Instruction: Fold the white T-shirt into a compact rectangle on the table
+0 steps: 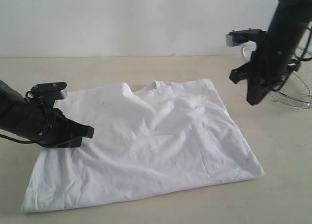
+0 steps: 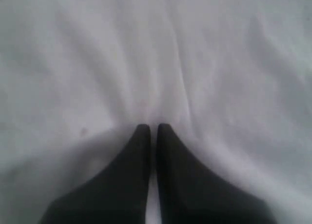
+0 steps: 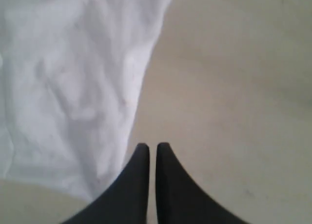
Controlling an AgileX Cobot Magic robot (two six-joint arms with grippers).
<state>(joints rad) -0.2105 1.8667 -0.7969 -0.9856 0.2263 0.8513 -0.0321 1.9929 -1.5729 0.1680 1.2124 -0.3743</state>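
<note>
the white t-shirt (image 1: pixel 156 141) lies spread across the pale beige table (image 1: pixel 282 185), plain side up and heavily wrinkled, its nearest hem corner close to the table's front edge on the left. the cloth forms a rough four-sided shape, with a rumpled ridge and a raised fold along its far edge.

on the shirt's left side, the left gripper (image 1: pixel 87 132) sits low, its tip down on the fabric just inside the edge. in the left wrist view its two black fingers (image 2: pixel 136 155) are drawn together with only a thin slit between them, and creases in the cloth run toward the tips; whether any fabric is pinched there cannot be told.

farther back on the right, the right gripper (image 1: pixel 254 98) hangs raised above bare tabletop, clear of the shirt's far right corner. the right wrist view shows its fingers (image 3: pixel 139 175) clenched nearly together and grasping nothing, with the shirt's edge off to one side below.

just behind that arm stands a round silver wire-mesh basket (image 1: pixel 292 94), partly hidden by it. a plain pale wall (image 1: pixel 122 19) closes the scene.
</note>
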